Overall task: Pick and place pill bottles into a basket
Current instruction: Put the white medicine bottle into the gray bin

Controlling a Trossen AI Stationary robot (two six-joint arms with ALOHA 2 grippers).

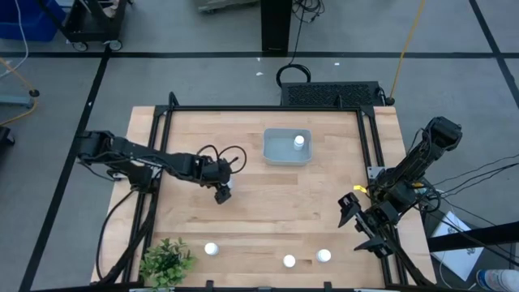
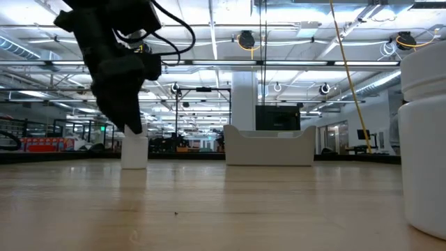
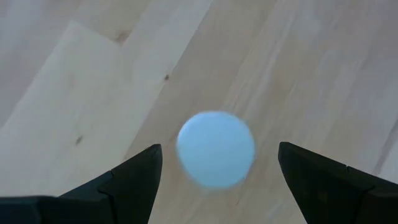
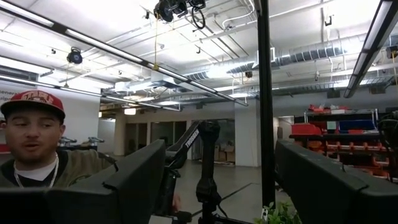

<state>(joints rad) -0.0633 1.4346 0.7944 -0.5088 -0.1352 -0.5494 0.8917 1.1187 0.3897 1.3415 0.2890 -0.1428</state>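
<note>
A white pill bottle (image 1: 226, 186) stands upright on the table left of centre. My left gripper (image 1: 222, 191) is open just above it, pointing down. In the left wrist view the bottle's round cap (image 3: 216, 149) lies between the two fingers (image 3: 134, 180), with a gap on each side. In the low view the gripper (image 2: 129, 118) hangs over the bottle (image 2: 134, 150). The grey-blue basket (image 1: 280, 154) sits at the far middle, with one bottle (image 1: 299, 142) standing in it. My right gripper (image 1: 352, 212) is open and empty, raised at the right edge.
Three more bottles stand near the front edge (image 1: 211, 249), (image 1: 289, 261), (image 1: 323, 256); one looms close in the low view (image 2: 425, 139). A green plant (image 1: 166, 261) sits at the front left corner. A person (image 4: 34, 149) shows beyond the table in the right wrist view.
</note>
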